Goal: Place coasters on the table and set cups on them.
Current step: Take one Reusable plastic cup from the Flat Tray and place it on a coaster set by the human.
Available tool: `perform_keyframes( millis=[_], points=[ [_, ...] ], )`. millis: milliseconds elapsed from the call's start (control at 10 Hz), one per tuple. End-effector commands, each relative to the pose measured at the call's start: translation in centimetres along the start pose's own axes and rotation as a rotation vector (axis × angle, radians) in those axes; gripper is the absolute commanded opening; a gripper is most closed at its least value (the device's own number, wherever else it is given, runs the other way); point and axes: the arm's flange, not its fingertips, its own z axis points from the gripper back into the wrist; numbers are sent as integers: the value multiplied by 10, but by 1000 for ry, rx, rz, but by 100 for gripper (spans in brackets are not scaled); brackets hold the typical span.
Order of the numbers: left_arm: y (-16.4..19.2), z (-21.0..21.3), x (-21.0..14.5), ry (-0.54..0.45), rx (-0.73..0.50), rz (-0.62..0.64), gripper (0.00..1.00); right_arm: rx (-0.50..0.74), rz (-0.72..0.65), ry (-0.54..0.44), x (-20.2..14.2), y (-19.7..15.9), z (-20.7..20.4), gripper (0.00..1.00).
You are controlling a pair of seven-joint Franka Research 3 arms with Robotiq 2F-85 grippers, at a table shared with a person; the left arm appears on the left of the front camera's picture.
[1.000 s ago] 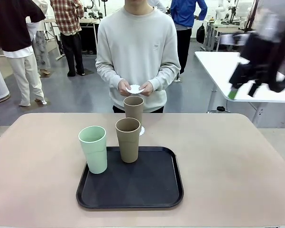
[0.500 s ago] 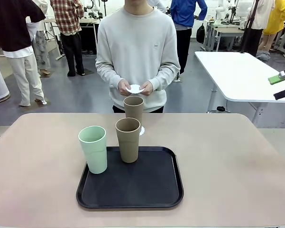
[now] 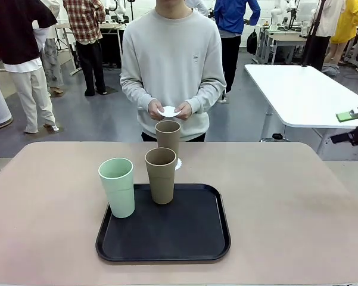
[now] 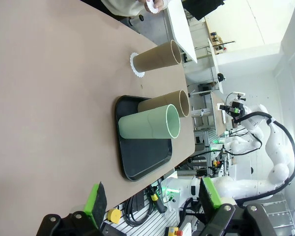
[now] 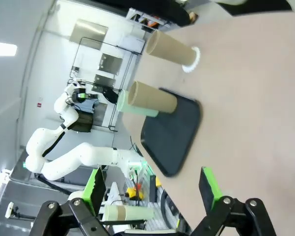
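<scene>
At the table's (image 3: pixel 286 196) far side a brown cup (image 3: pixel 168 138) stands on a white lacy coaster (image 3: pixel 178 163). A second brown cup (image 3: pixel 161 175) and a mint cup (image 3: pixel 117 187) stand on the black tray (image 3: pixel 167 232). The person holds another coaster (image 3: pixel 168 111) in both hands. My right gripper (image 3: pixel 352 126) hangs open at the right edge, off the table. The right wrist view shows its jaws (image 5: pixel 152 187) wide apart and empty, well to the side of the tray (image 5: pixel 172 132). My left gripper (image 4: pixel 152 196) is open and empty too, well away from the mint cup (image 4: pixel 149 124).
A white rectangular table (image 3: pixel 304 95) stands behind on the right. Several people stand in the background on the left. The tan tabletop has bare room on both sides of the tray.
My right arm has swung from the upper right out to the picture's right edge and lower. Cups, tray and the person's hands have not moved.
</scene>
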Motion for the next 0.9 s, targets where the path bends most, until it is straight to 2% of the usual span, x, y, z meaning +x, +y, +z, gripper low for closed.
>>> perform_keyframes(
  millis=[0,400,500,800],
  points=[
    [2,0,-1,-5,-12,-14,100,-54,-97,36,-2,11,16,100],
    [2,0,-1,-5,-12,-14,100,-43,-181,49,-20,0,28,100],
    [2,0,-1,-5,-12,-14,100,-53,-137,26,-16,-2,27,100],
    [2,0,-1,-5,-12,-14,100,-53,-137,26,-16,-2,27,100]
  ],
)
